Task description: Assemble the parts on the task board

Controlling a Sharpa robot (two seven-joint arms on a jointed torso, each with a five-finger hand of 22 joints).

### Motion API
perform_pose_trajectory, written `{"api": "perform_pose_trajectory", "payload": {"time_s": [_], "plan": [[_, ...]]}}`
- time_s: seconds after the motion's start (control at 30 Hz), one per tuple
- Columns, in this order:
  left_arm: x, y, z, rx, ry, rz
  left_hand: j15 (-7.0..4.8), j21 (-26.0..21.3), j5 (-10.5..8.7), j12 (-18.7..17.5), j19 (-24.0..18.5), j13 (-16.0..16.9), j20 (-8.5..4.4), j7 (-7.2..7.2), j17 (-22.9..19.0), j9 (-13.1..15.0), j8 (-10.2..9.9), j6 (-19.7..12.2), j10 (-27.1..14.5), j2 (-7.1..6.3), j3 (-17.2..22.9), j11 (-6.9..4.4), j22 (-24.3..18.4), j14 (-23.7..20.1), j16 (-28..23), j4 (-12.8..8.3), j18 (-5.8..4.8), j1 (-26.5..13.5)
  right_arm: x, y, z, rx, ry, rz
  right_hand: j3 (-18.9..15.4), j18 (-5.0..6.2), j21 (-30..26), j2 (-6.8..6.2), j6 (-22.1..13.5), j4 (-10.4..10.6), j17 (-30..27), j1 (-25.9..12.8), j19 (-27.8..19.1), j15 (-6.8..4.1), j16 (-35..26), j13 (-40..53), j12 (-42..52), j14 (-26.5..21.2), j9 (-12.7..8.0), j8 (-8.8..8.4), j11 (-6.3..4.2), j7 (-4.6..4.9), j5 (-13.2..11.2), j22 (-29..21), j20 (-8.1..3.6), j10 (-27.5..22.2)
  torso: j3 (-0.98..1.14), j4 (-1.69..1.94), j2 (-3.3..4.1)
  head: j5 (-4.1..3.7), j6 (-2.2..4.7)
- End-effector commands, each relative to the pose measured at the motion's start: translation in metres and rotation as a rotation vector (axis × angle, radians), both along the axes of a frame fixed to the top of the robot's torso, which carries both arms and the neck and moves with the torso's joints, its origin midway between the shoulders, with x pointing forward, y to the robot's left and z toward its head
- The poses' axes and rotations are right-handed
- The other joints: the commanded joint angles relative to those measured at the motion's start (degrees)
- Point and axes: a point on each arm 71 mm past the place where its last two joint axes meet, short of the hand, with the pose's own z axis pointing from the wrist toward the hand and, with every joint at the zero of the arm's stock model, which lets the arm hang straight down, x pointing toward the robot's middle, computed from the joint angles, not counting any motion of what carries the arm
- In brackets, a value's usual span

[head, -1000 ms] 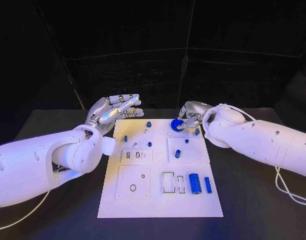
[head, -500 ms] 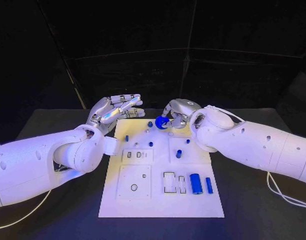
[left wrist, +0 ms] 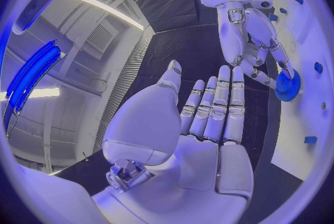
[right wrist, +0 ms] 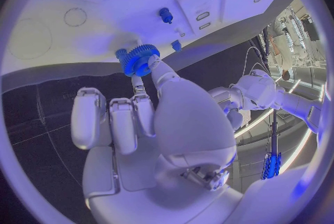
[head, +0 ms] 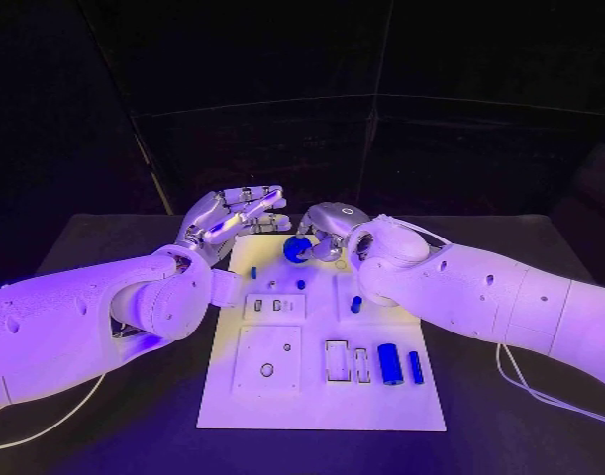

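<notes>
The white task board (head: 317, 396) lies in the middle of the black table. My right hand (head: 327, 228) is over the board's far end and pinches a blue gear (head: 298, 249) between thumb and a finger; the gear (right wrist: 139, 60) shows at its fingertips, and again as the gear (left wrist: 286, 84). My left hand (head: 231, 220) hovers at the board's far left corner with flat, straight fingers (left wrist: 216, 110) and nothing in it. Small blue pegs (head: 301, 284) stand on the board. A blue cylinder (head: 389, 363) and a thinner blue bar (head: 415, 367) lie at the near right.
Several recessed plates with slots and holes (head: 266, 368) cover the board's near half. Black table (head: 531, 435) surrounds the board on both sides. My two white arms (head: 502, 297) flank the board's far half.
My right hand has carried the blue gear to the left along the board's far end, closer to my left hand. The left hand has stayed about where it was.
</notes>
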Motion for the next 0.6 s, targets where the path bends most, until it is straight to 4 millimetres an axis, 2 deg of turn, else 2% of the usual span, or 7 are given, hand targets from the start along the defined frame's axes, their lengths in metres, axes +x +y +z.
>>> {"api": "perform_pose_trajectory", "payload": {"time_s": [0.03,0.23,0.4,0.6], "plan": [[-0.001,-0.002,0.002,-0.003,-0.012,-0.013,0.28,0.2,0.16,-0.3,0.0,0.0,0.03,2.63,0.0,-0.1,-0.2,-0.3,0.0,0.08,0.1,0.39,-0.1,-0.2,-0.3,-0.3,0.62,0.6,0.001,0.004,-0.002,-0.037,0.007,0.014,0.5,-0.52,-0.3,-0.05,0.8,0.0,7.5,-0.6,-0.5,-0.3,0.2,2.6,0.1,4.5,0.0,-0.41,0.16,-0.57,0.4,-0.1,-0.05,0.4,0.03,-0.1,-0.07,0.2,-0.07],[-0.001,-0.003,0.002,-0.003,-0.012,-0.013,0.28,0.2,0.16,-0.3,0.0,0.0,0.03,2.63,0.0,-0.1,-0.2,-0.3,0.0,0.08,0.1,0.39,-0.1,-0.2,-0.3,-0.3,0.62,0.6,0.001,0.012,-0.006,-0.059,0.019,0.014,0.7,-0.51,-0.3,-0.2,0.6,-0.1,7.4,-0.9,-0.5,-0.24,0.2,2.4,-0.1,4.5,0.0,-0.75,0.24,-0.47,0.4,-0.2,-0.01,0.2,0.11,-0.17,-0.06,0.28,-0.04],[0.0,-0.003,0.002,-0.003,-0.013,-0.012,0.28,0.2,0.16,-0.3,0.0,0.0,0.03,2.63,0.0,-0.1,-0.2,-0.3,0.0,0.08,0.1,0.39,-0.1,-0.2,-0.3,-0.3,0.62,0.6,0.003,0.015,-0.008,-0.071,0.026,0.009,0.9,-0.5,-0.3,-0.35,0.5,-0.1,7.3,-1.1,-0.5,-0.2,0.2,2.2,-0.2,4.5,0.0,-0.95,0.3,-0.41,0.4,-0.2,0.03,0.1,0.09,-0.2,-0.06,0.44,-0.08],[0.0,-0.003,0.002,-0.003,-0.012,-0.013,0.28,0.2,0.16,-0.3,0.0,0.0,0.03,2.63,0.0,-0.1,-0.2,-0.3,0.0,0.08,0.1,0.39,-0.1,-0.2,-0.3,-0.3,0.62,0.6,0.004,0.016,-0.009,-0.081,0.035,0.006,1.2,-0.49,-0.4,-0.63,0.2,-0.1,7.2,-1.6,-0.6,-0.09,0.1,1.9,-0.5,4.5,0.0,-1.44,0.44,-0.24,0.3,-0.3,0.12,-0.2,0.13,-0.2,-0.05,0.58,-0.32]]}}
